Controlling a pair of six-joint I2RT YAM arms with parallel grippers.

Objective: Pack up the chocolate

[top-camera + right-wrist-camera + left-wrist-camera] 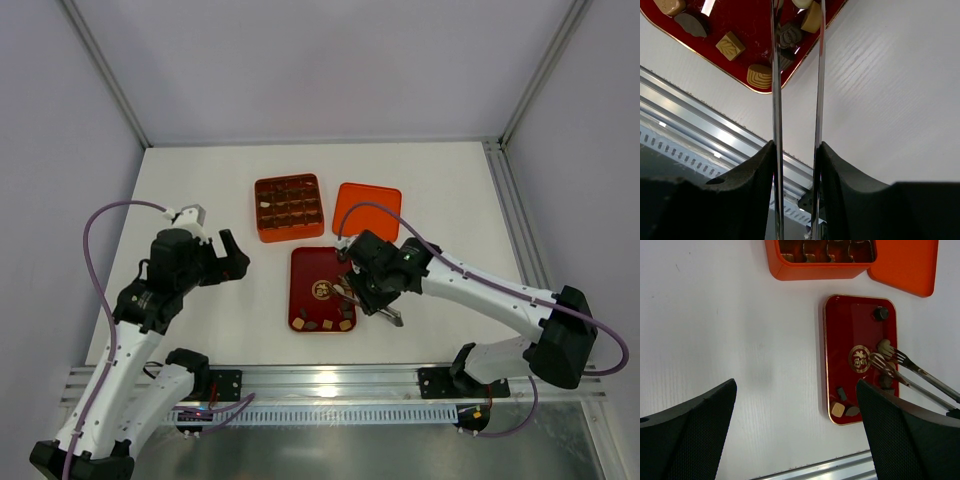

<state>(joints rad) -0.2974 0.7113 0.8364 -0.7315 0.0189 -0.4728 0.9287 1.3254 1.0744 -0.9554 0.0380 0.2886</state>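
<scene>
Closest to the lens, our right fingers (755, 175) are pinched narrow on a pair of metal tongs (774, 75), one blade against each finger, with a slim gap between the blades. Beyond them lies the chocolate (730, 45): small tan, dark and cream pieces clustered in the corner of the red tray (755, 22) just ahead of these fingers. Most sit left of the blades, and a few sit between or under the blade ends. We cannot tell whether any piece is pinched. There are empty compartments in the orange box (815, 270), far ahead of our left fingers (695, 425), which are spread wide and hold nothing above the white counter (715, 315).

We judge each piece light, rigid but easily scuffed or chipped, and smooth enough to slip out of steel tips. The safest hold looks to be across two opposite sides, low on the piece, closing gently. The pieces lie flat, moulded faces up, and the square ones have no real long axis. The dark leaf-shaped piece (690, 22) does have one, running crosswise to the blades, so we would take it across its narrow width.
</scene>
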